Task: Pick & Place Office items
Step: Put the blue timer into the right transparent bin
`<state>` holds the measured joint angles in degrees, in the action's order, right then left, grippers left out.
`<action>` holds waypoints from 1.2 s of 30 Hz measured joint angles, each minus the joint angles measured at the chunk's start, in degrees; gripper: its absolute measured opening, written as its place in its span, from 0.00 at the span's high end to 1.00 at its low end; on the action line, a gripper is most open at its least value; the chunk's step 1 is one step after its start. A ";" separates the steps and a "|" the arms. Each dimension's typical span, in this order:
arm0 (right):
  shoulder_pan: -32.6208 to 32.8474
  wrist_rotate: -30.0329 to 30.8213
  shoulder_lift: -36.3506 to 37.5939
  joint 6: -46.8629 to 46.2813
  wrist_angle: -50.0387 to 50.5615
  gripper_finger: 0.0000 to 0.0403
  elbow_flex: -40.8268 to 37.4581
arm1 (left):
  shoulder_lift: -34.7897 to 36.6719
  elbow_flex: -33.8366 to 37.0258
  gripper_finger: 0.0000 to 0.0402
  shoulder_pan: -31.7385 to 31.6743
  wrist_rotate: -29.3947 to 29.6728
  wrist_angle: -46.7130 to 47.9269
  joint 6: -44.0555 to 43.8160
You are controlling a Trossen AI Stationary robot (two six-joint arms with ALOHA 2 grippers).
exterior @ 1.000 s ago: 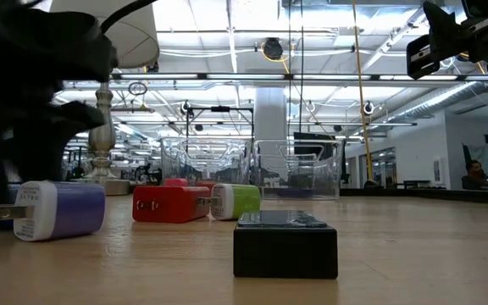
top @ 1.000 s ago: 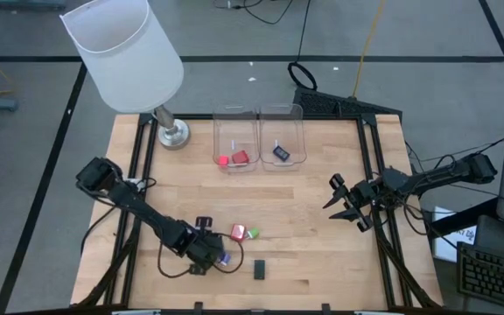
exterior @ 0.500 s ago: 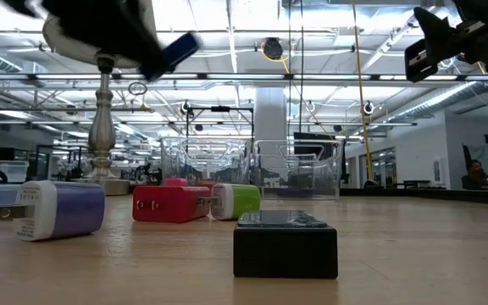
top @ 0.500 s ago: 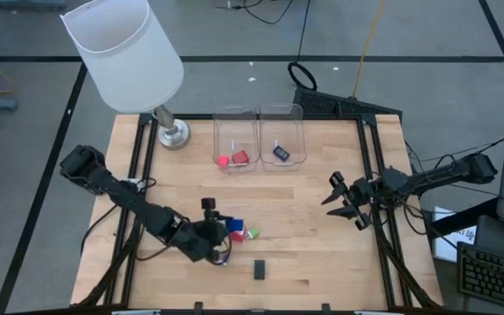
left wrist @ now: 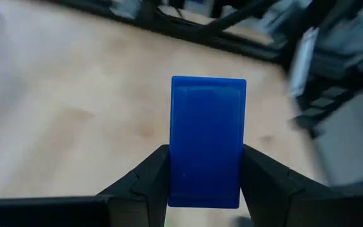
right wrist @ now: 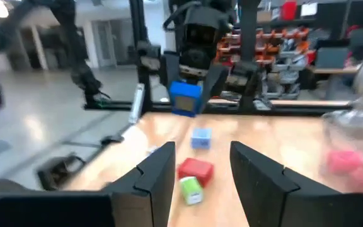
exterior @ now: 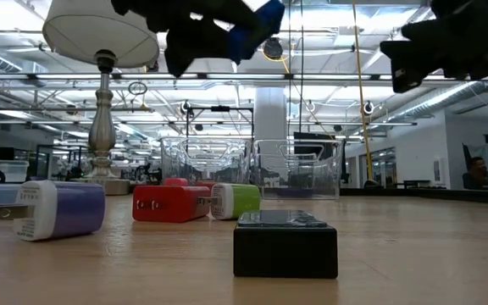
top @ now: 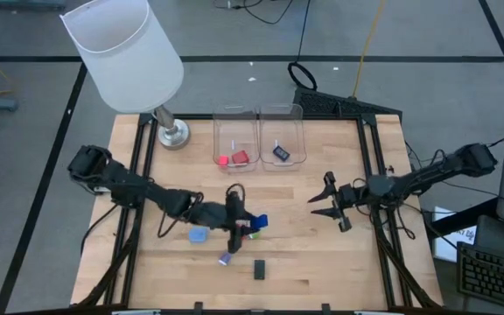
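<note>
Left bin (top: pixel 236 140): red pieces (top: pixel 240 157). Left gripper (top: pixel 245 219) jaws clamp dark blue piece (left wrist: pixel 207 140); right gripper (top: pixel 329 203) jaws apart, empty.

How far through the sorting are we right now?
Done: two red pieces in the left clear bin, one dark piece in the right. In hand: left gripper holds a dark blue block aloft. Left: red, green, purple, light blue, black. Right gripper waits, open.

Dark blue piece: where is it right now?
The dark blue piece is clamped in the left claw, lifted above mid-table over the red piece and green piece.
</note>
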<state>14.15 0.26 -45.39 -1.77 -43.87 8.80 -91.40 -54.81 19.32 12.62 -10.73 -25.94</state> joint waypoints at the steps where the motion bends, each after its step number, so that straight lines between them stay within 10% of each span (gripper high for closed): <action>1: 0.79 1.26 -1.78 2.06 0.24 0.64 0.76 | -0.12 0.00 0.60 -0.82 -3.42 -0.45 -3.47; 12: 9.56 11.90 -24.08 13.32 0.25 0.51 16.68 | -2.37 -0.04 0.59 -5.72 -25.97 -6.12 -17.86; 21: 11.50 11.97 -40.38 23.73 0.43 0.32 28.81 | -3.82 -0.04 0.61 -6.09 -28.51 -6.22 -19.91; 36: 10.88 13.14 -45.75 29.10 -1.67 0.48 33.03 | -3.88 -0.04 0.61 -5.36 -29.24 -5.97 -21.08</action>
<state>25.04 13.40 -91.13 27.33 -45.54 41.82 -95.29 -54.85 13.96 -16.63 -16.70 -47.02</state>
